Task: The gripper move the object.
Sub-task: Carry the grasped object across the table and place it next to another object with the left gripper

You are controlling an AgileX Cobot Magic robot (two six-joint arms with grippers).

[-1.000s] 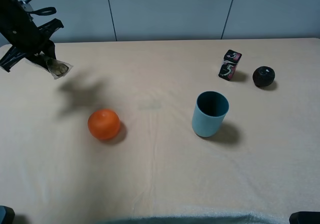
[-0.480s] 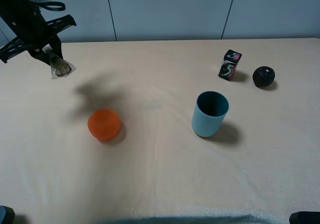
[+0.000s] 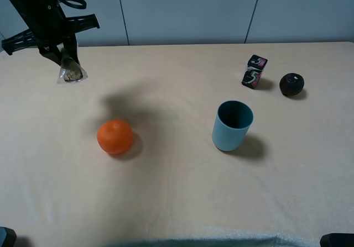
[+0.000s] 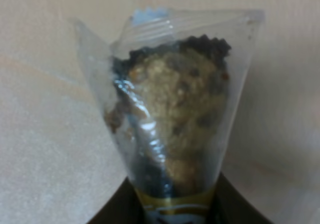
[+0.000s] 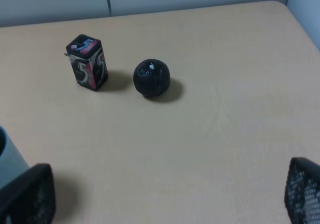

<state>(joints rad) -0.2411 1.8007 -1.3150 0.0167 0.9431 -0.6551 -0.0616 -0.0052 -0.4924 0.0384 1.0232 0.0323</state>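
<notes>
Exterior high view, L to R: we see the left gripper (image 3: 65, 59) over the far-left of the table (image 3: 177, 203), fingers clenched on one end of the chocolate packet (image 3: 72, 74). Packet hangs below the jaws, off the cloth. Left wrist view shows the clear wrap w/ a nubbly gold-brown chocolate inside. Next an orange (image 3: 115, 136), near-left. Blue cup (image 3: 233, 125) upright, mid-right. Black patterned box (image 3: 254, 71) and dark ball (image 3: 291, 84) far right, apart. Right gripper (image 5: 165, 194): fingers spread wide, nothing held.
</notes>
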